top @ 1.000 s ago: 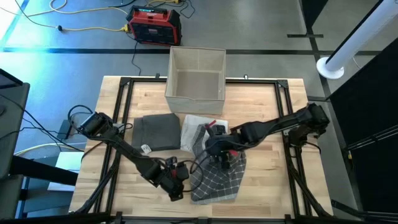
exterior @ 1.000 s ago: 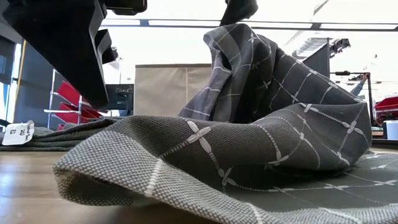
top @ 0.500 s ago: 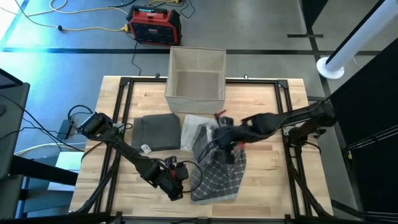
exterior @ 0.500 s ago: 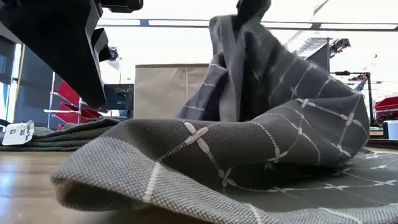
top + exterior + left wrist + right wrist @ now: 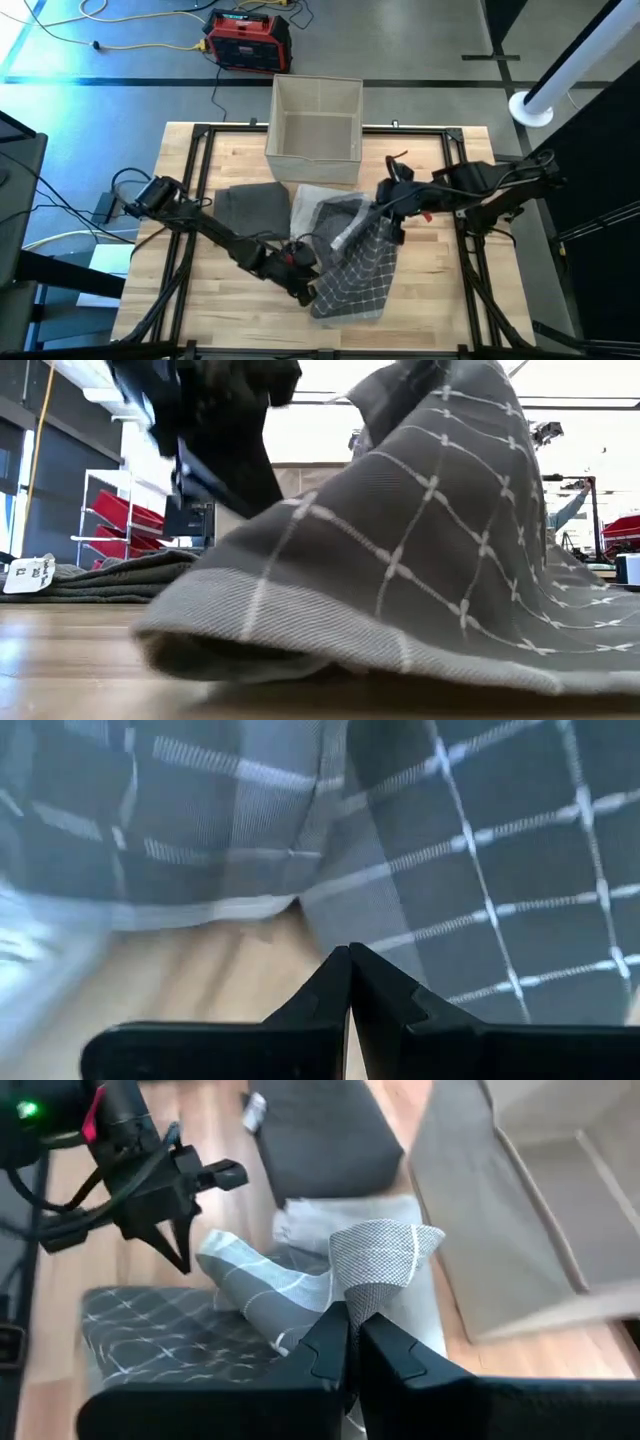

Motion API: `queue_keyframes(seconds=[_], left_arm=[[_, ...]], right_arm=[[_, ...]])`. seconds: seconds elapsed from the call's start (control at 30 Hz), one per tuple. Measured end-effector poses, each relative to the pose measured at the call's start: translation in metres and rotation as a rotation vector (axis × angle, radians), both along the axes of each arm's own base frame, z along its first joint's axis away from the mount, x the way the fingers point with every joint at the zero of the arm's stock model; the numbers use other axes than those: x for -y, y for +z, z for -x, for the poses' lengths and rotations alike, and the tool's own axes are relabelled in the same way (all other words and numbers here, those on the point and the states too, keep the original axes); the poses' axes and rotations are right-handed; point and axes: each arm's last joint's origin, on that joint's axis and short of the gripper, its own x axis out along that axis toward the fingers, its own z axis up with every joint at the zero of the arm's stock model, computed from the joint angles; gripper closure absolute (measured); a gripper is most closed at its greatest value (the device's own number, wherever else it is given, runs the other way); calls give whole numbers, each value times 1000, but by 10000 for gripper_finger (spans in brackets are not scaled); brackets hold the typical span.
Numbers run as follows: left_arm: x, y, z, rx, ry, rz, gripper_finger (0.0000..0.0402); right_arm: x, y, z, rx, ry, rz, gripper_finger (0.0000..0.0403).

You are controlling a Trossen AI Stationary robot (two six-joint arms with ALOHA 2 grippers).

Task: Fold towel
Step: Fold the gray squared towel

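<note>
A dark grey towel with a white grid (image 5: 355, 275) lies on the table's near middle, its far part raised; it fills the low view (image 5: 450, 560). My right gripper (image 5: 384, 208) is shut on that raised part above the table's middle. My left gripper (image 5: 311, 290) is shut, low beside the towel's left edge (image 5: 230, 910). In the left wrist view its fingertips (image 5: 350, 952) point at the towel; whether they touch it I cannot tell. My right gripper pinches a bunched fold of the towel (image 5: 372, 1270) between its two shut fingers, coming from the table's right side and slanting down. The fold stands up past the fingertips. The towel hangs from there, slanting down to its near part (image 5: 350, 300), which lies on the table.
A folded dark grey towel (image 5: 250, 210) with a white tag (image 5: 232, 238) lies left of centre. A light grey cloth (image 5: 312, 205) lies under the raised towel. An open beige bin (image 5: 315, 120) stands at the far edge. Black frame rails (image 5: 195, 180) run along the table.
My right gripper has moved up and toward the table's right and far edges, still shut on the towel, drawing the towel's far part higher and more taut while the near part stayed on the table. My left gripper has moved right and slightly far, up to the towel's left edge.
</note>
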Motion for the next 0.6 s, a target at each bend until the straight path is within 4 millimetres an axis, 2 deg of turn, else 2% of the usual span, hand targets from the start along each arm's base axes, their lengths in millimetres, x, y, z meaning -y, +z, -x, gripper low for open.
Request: queue_keyframes(seconds=[0.47, 0.6], left_arm=[[30, -11, 26, 294, 65, 72, 376], [24, -4, 16, 270, -20, -97, 344]], right_arm=[[-3, -1, 2, -6, -8, 33, 403], [-3, -1, 2, -5, -16, 25, 403]])
